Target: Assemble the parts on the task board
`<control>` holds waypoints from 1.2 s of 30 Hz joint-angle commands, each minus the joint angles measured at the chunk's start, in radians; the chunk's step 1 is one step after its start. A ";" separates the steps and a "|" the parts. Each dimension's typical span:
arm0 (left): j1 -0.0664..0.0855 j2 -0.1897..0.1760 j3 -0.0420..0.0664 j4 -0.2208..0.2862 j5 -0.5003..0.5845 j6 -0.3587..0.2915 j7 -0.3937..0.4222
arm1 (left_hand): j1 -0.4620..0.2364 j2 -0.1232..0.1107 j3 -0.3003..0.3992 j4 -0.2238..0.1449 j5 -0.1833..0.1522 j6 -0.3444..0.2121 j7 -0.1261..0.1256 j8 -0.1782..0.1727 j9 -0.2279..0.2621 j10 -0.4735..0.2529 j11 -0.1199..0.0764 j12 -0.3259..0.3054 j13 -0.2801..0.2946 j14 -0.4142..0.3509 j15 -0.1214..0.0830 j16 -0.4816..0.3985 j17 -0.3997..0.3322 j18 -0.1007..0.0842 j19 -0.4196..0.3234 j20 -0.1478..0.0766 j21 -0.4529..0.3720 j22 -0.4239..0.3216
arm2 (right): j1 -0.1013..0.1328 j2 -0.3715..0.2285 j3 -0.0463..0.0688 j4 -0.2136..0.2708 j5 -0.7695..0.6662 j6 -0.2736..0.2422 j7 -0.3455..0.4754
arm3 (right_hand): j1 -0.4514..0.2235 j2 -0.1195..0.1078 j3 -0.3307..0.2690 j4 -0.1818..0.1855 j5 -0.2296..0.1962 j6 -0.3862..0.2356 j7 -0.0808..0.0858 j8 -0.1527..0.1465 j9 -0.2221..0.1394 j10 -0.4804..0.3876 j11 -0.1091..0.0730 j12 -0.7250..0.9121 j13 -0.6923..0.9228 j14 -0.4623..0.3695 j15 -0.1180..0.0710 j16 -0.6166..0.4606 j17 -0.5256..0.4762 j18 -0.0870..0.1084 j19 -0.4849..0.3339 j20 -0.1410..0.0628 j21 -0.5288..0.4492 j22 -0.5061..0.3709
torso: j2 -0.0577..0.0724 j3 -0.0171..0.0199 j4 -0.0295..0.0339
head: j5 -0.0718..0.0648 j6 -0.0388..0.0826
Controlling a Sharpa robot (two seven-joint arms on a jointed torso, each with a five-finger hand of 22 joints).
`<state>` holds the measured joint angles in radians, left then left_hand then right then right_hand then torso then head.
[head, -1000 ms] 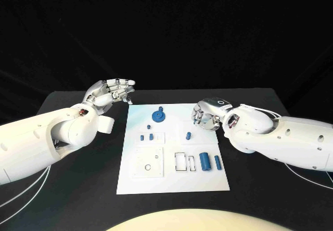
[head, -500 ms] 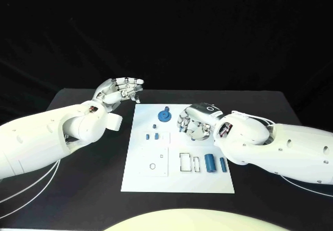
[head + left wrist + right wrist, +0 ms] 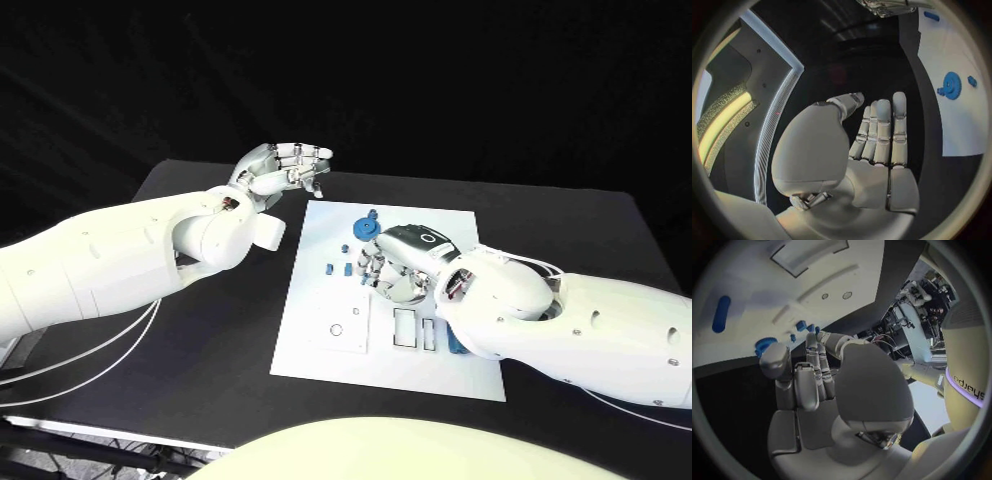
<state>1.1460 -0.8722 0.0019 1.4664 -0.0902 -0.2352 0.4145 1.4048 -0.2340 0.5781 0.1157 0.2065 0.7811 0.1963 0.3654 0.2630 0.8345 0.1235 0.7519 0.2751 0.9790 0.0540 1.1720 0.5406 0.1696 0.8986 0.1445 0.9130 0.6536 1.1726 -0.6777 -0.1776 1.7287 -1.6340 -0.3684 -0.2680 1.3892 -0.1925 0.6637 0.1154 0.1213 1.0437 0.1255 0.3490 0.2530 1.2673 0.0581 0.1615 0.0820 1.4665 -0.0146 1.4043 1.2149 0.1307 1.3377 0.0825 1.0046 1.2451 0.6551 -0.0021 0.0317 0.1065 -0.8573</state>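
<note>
Fingers (image 3: 378, 268) of the right hand (image 3: 400, 262) hover over the task board (image 3: 329, 350).

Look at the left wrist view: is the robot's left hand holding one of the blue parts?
No. The left hand holds nothing, its fingers straight, while the blue gear lies on the task board.

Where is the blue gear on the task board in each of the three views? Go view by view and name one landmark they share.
Head view: the blue gear sits near the far end of the task board, just beyond the right hand.
Left wrist view: the gear lies on the white board, beyond the left hand.
Right wrist view: the gear lies beside the hand's fingertips.
Shared landmark: the white board itself.
</note>
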 commanded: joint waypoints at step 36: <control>0.001 0.010 0.001 -0.003 -0.022 0.023 -0.012 | 0.012 0.001 -0.009 -0.001 0.003 -0.009 0.001 -0.001 -0.001 -0.010 0.004 -0.006 -0.004 -0.004 0.004 0.004 -0.002 0.014 0.000 0.007 -0.001 0.000 | -0.072 0.061 -0.016 -0.066 -0.071 0.022 -0.001 | -0.014 -0.003 0.002 -0.009 0.003 0.003 0.001 0.003 0.004 0.004 -0.001 -0.008 0.001 0.035 -0.005 0.005 0.002 -0.017 0.008 0.000 -0.005 -0.001 | 0.000 -0.0006 -0.0002 | 0.032 -0.015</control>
<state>1.1459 -0.8651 0.0019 1.4627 -0.1048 -0.2287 0.4000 1.4048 -0.2340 0.5754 0.1130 0.2065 0.7811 0.1963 0.3653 0.2633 0.8310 0.1270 0.7519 0.2724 0.9790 0.0539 1.1720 0.5399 0.1697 0.8986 0.1445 0.9130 0.6536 1.1029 -0.6181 -0.1933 1.6634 -1.6866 -0.3604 -0.2711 1.3882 -0.1939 0.6666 0.1101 0.1174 1.0396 0.1247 0.3491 0.2546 1.2684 0.0594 0.1576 0.0819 1.4665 -0.0146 1.4043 1.2163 0.1309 1.3376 0.0825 1.0046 1.2439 0.6550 -0.0030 0.0314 0.1372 -0.8727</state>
